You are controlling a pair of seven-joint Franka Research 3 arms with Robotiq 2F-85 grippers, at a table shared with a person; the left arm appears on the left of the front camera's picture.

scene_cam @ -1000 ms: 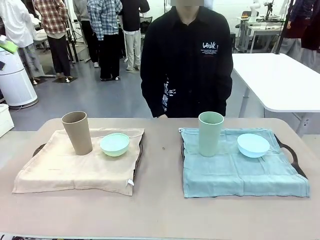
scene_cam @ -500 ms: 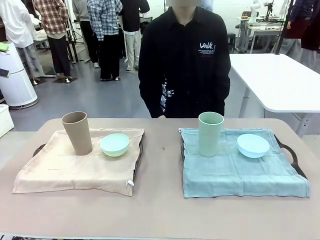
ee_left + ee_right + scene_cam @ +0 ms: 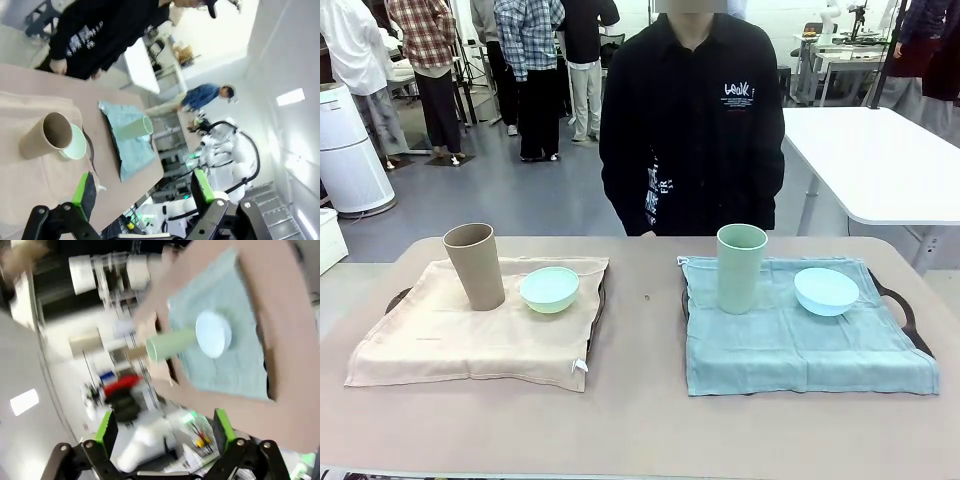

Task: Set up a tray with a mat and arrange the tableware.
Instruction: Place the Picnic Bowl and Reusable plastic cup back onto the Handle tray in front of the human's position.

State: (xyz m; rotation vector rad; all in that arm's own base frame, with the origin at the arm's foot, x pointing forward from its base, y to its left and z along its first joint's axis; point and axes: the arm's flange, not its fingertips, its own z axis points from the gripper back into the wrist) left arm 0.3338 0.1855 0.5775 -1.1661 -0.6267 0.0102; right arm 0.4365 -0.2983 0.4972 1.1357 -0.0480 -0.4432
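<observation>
On the left, a beige mat (image 3: 470, 325) covers a dark tray (image 3: 600, 300); on it stand a tan cup (image 3: 475, 265) and a mint green bowl (image 3: 549, 288). On the right, a teal mat (image 3: 800, 340) covers another tray (image 3: 905, 315) that carries a pale green cup (image 3: 741, 267) and a light blue bowl (image 3: 826, 290). My left gripper (image 3: 142, 192) is open, high above the table, with the tan cup (image 3: 42, 137) and mint bowl (image 3: 75, 145) below it. My right gripper (image 3: 165, 432) is open too, raised and facing the pale green cup (image 3: 170, 345) and blue bowl (image 3: 214, 334).
A person in a black shirt (image 3: 692, 130) stands at the far side of the table, arms down. A white table (image 3: 880, 160) stands behind to the right, and several people stand in the background. Bare tabletop (image 3: 640, 400) lies between and in front of the trays.
The person shifts slightly from side to side. The tableware and mats have not moved.
</observation>
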